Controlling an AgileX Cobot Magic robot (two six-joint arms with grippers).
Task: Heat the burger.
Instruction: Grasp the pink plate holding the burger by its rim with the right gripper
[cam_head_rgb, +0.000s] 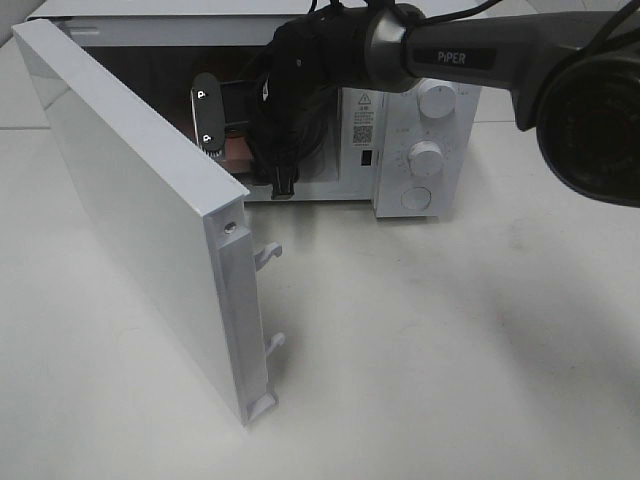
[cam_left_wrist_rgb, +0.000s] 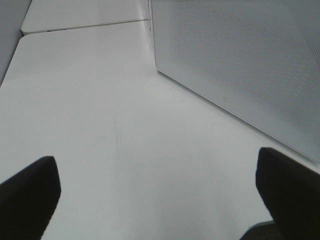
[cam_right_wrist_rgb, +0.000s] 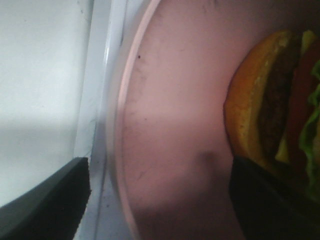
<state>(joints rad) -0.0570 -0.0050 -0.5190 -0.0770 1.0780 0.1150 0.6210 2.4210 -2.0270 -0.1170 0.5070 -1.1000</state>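
Observation:
In the right wrist view the burger (cam_right_wrist_rgb: 270, 100), with an orange-brown bun, dark patty and green lettuce, sits on a pink plate (cam_right_wrist_rgb: 175, 100). My right gripper (cam_right_wrist_rgb: 157, 200) is open and straddles the plate's rim, one finger on the burger's side and the other outside the rim. From above, this gripper (cam_head_rgb: 205, 115) reaches inside the open microwave (cam_head_rgb: 420, 120), and only a sliver of the plate (cam_head_rgb: 237, 152) shows; the burger is hidden by the arm there. My left gripper (cam_left_wrist_rgb: 160, 200) is open over bare table, holding nothing.
The microwave door (cam_head_rgb: 130, 180) stands swung out toward the front left, its latch hooks facing the table's middle. The control knobs (cam_head_rgb: 427, 157) are on the right of the front. A white dotted panel (cam_left_wrist_rgb: 240, 60) of the microwave stands beside the left gripper.

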